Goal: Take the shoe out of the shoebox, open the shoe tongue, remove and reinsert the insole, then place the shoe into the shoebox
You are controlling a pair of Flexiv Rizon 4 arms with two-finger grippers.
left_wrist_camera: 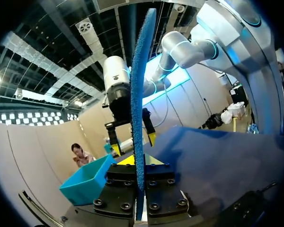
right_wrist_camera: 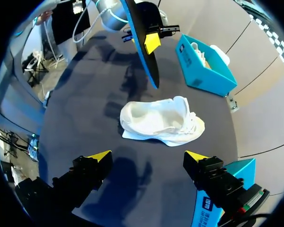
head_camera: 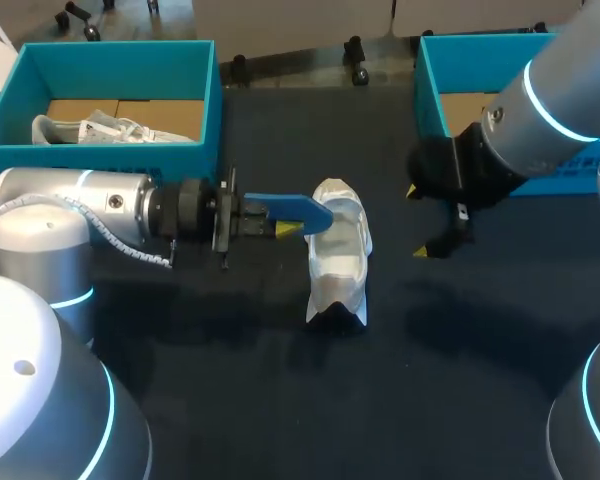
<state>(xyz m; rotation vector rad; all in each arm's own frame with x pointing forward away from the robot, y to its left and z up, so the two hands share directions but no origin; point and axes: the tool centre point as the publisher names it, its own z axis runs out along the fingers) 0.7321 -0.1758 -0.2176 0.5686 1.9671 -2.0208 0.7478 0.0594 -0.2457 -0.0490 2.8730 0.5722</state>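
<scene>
The dark table (head_camera: pixel 230 400) carries the white shoe (head_camera: pixel 338 260), lying outside both teal boxes: the left shoebox (head_camera: pixel 110 70) up-left of it, the right shoebox (head_camera: pixel 435 70) up-right. My left gripper (head_camera: pixel 285 228) clamps the blue insole (head_camera: pixel 290 208), whose free end is over the shoe. My right gripper (right_wrist_camera: pixel 147 156) hangs right of the shoe, fingers wide apart.

The left arm (head_camera: pixel 100 215) lies level from the left, the left gripper (head_camera: pixel 285 228) pointing right with both fingers clamped on a blue insole (head_camera: pixel 292 207), while the right arm (head_camera: pixel 540 120) comes in from the far right, the right gripper (head_camera: pixel 417 220) pointing mostly down with fingers spread wide, apparently holding nothing.
</scene>
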